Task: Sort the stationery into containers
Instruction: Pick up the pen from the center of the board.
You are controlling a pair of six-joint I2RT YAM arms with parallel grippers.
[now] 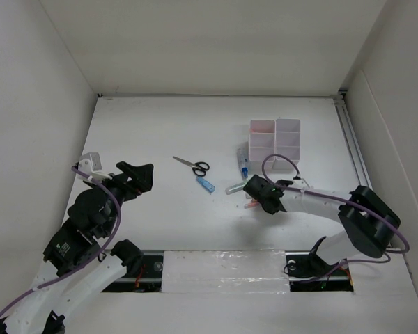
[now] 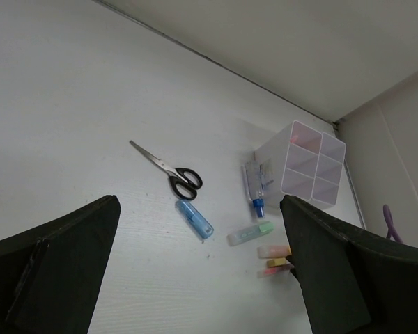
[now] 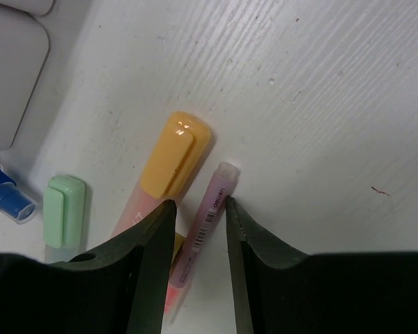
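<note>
Between right gripper jaws lies pink marker.

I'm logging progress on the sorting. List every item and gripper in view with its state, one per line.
organiser, upright, something pink in back left compartment
scissors, blades shut, lying flat
blue tube, lying flat
blue-capped bottle, cap on, lying beside organiser
green marker, capped, lying flat
orange marker, capped, lying flat
pink marker, lying flat between right gripper fingers
right gripper, part closed astride pink marker; grip unclear
left gripper, wide open, empty
</note>
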